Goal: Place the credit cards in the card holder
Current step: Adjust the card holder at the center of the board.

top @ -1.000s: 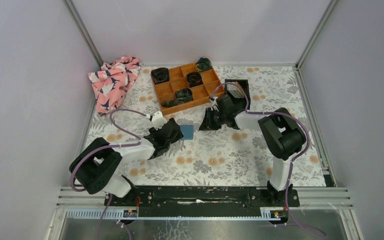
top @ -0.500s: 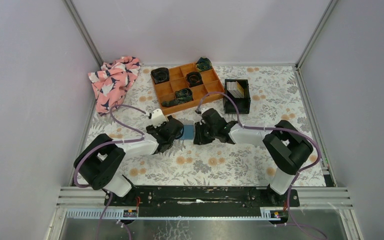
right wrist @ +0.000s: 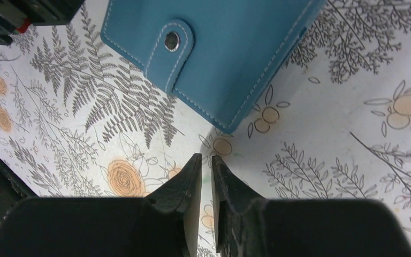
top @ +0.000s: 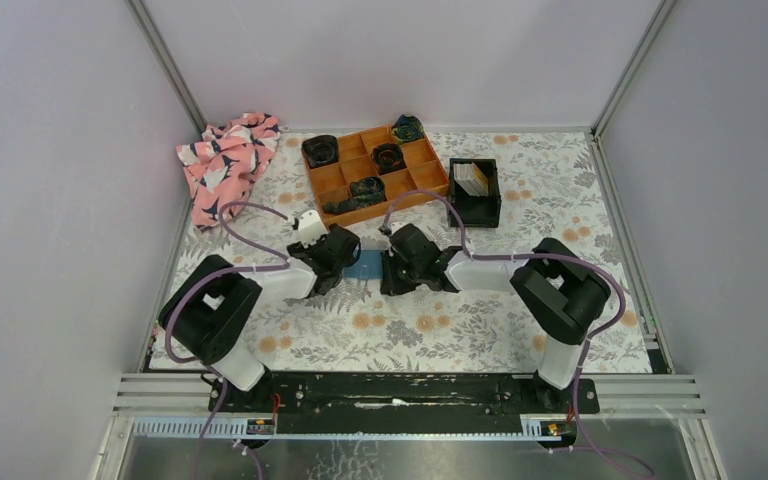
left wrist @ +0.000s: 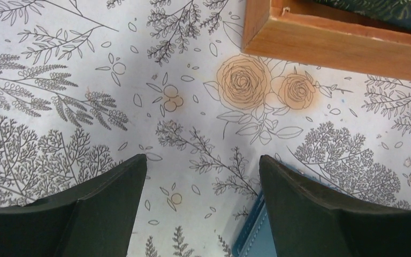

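Right pincer (right wrist: 206, 159) is clenched empty just beside the closed teal-blue leather card holder (right wrist: 219, 48) on the floral table (right wrist: 353, 160); my left pincer (left wrist: 202, 160) is released. Risk: if I prod, the unpinned holder slides. Pale credit cards (top: 471, 178) stand in the black square bin (top: 488, 208).

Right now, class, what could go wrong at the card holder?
1. The card holder is snapped shut; the right gripper, shut beside its corner, may shove it rather than open it.
2. The open left gripper has it only beside one finger, so closing could miss.
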